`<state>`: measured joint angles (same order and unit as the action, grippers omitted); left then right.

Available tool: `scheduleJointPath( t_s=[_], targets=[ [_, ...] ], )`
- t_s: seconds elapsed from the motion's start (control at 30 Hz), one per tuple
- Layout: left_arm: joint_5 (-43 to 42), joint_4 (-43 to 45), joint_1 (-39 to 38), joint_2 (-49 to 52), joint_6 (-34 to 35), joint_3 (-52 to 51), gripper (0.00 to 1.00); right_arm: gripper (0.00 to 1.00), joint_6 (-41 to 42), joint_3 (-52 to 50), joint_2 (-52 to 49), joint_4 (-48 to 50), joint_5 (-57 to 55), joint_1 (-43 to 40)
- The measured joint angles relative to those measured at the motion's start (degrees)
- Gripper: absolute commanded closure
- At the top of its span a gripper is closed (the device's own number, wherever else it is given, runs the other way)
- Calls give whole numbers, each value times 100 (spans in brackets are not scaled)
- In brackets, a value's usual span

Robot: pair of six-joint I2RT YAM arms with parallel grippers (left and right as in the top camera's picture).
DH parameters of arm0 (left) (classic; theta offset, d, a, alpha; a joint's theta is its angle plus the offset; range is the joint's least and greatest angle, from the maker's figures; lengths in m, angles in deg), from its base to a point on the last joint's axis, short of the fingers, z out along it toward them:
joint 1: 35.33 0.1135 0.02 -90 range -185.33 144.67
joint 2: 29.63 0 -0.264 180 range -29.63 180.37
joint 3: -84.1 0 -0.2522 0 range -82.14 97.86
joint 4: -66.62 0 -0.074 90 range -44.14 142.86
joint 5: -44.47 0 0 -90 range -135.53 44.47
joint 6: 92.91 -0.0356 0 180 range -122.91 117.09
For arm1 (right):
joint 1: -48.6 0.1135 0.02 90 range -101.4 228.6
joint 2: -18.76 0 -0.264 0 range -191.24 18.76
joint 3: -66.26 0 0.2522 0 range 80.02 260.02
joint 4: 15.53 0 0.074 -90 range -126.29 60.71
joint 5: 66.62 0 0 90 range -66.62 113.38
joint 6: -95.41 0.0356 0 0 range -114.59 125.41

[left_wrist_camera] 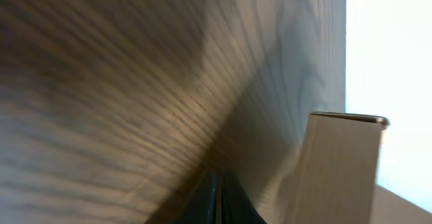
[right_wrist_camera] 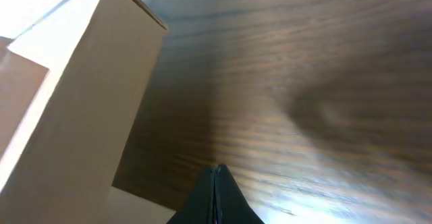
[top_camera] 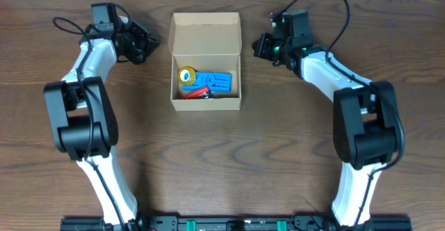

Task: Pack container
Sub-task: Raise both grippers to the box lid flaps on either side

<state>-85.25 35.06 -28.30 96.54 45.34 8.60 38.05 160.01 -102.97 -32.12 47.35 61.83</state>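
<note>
The small tan cardboard box [top_camera: 206,104] sits on the dark wood-grain counter [top_camera: 208,161], centred and toward the far side. Its hinged flap is laid back at the far edge, so the opening is free. Inside lie a yellow tape roll [top_camera: 187,76], a flat blue plastic piece [top_camera: 217,82] and something red [top_camera: 200,92]. The left gripper [top_camera: 149,44] and right gripper [top_camera: 259,46] flank the flap, just beside it. Each has its fingers pressed together on nothing, probably ready to push the lid down.
</note>
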Motion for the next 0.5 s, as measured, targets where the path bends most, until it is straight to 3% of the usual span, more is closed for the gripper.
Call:
scheduleJointPath(
  t_s=[0.5],
  targets=[
    [-1152, 772, -223, 297, 234, 0, 95, 99, 575, 13, -564, 1349, 564, 13]
  ],
)
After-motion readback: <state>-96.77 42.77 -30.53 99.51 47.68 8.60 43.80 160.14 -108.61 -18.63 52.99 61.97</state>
